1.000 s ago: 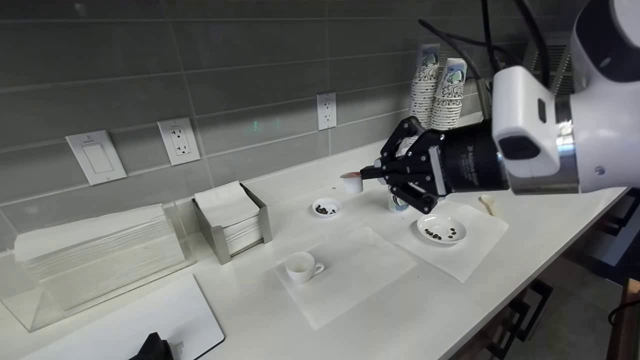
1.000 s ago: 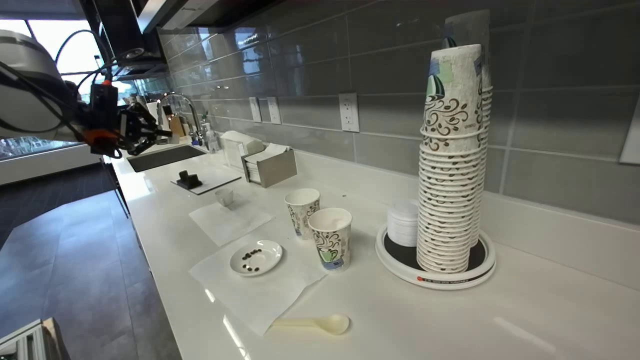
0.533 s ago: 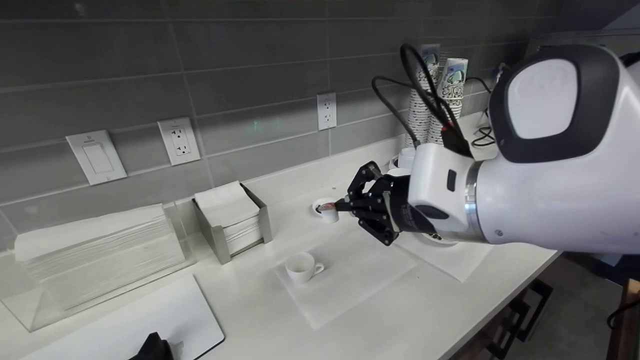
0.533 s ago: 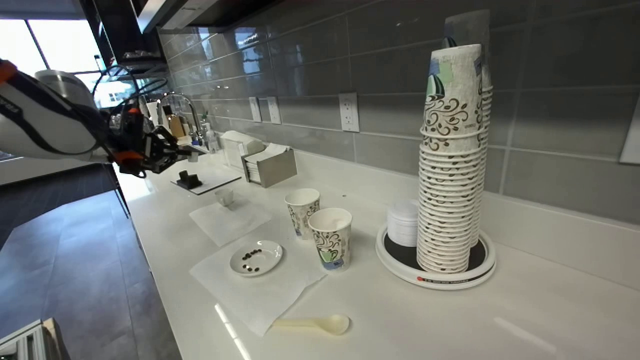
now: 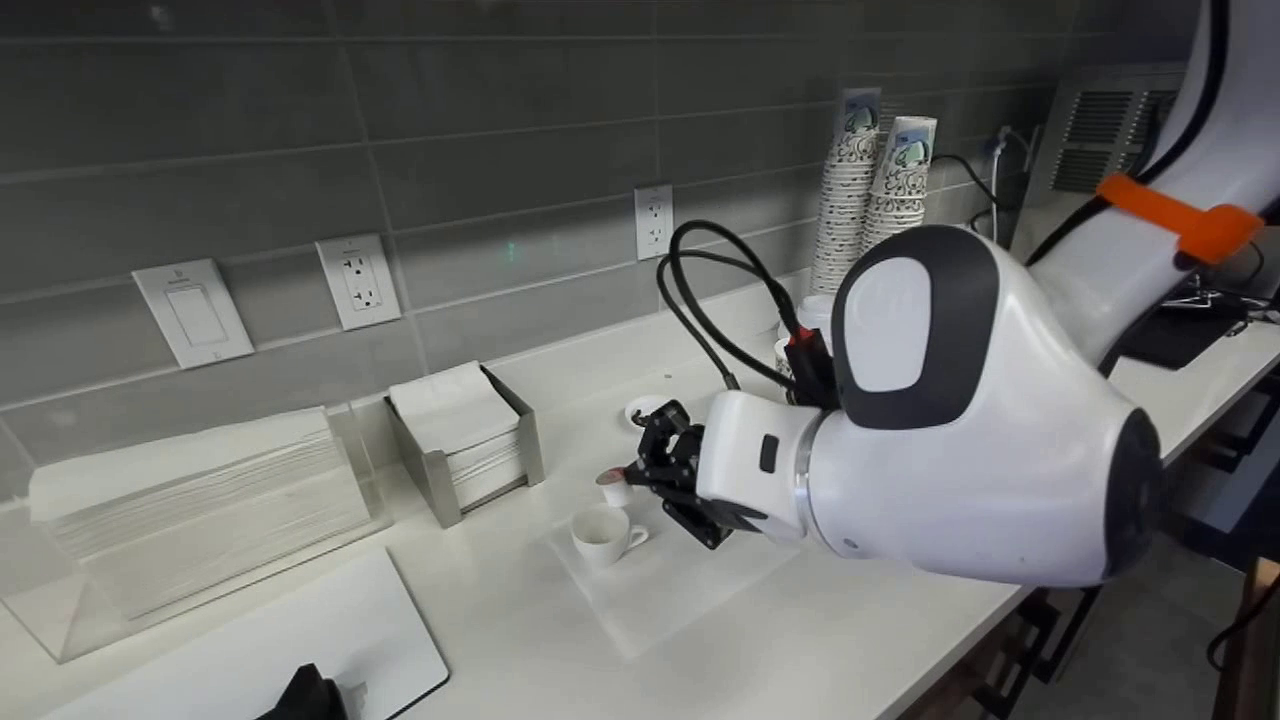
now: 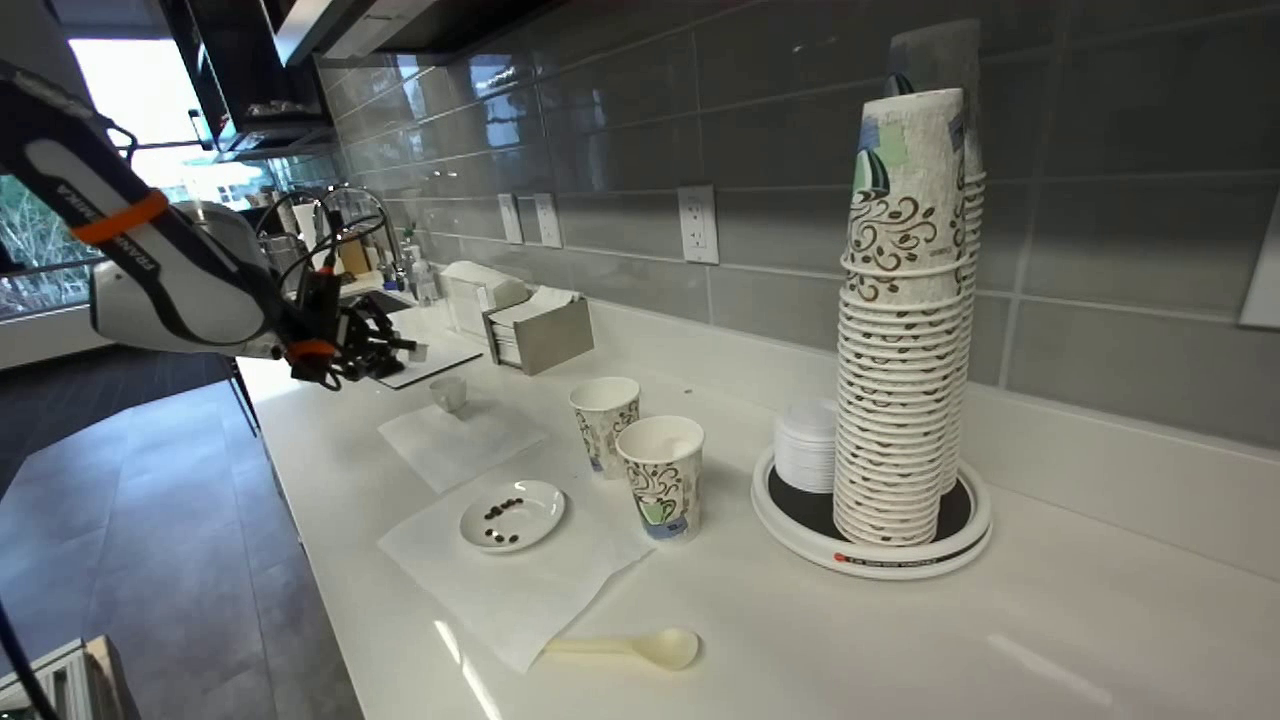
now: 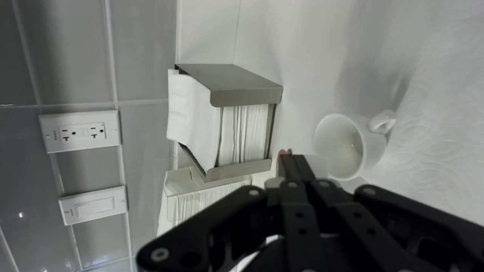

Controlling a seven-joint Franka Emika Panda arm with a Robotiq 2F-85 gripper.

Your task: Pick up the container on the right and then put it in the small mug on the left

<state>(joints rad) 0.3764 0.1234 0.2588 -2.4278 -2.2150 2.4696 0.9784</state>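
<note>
The container [image 5: 616, 492], a tiny pale cup with a reddish-brown face, is held up in the air at my gripper's fingertips [image 5: 632, 474]. It also shows in an exterior view [image 6: 418, 353]. In the wrist view my fingertips [image 7: 293, 156] are shut on it and hide most of it; a reddish edge [image 7: 284, 152] and part of the pale side show. The small white mug [image 5: 600, 545] stands upright on a paper sheet, in line just below the container in that exterior view. In the wrist view the mug [image 7: 374, 145] is right of the fingertips, its opening visible and its handle pointing away.
A metal napkin holder [image 5: 532, 440] stands by the wall, beside a clear dispenser [image 5: 210, 510]. A small white dish [image 5: 640, 405] lies behind the gripper. Two patterned paper cups [image 6: 662, 490], a dish with dark beans [image 6: 530, 530] and a spoon [image 6: 665, 648] are farther along the counter.
The arm has carried the container left and down in an exterior view, from above the far counter past the small dish to near the mug. The gripper stays shut. The mug has not moved.
</note>
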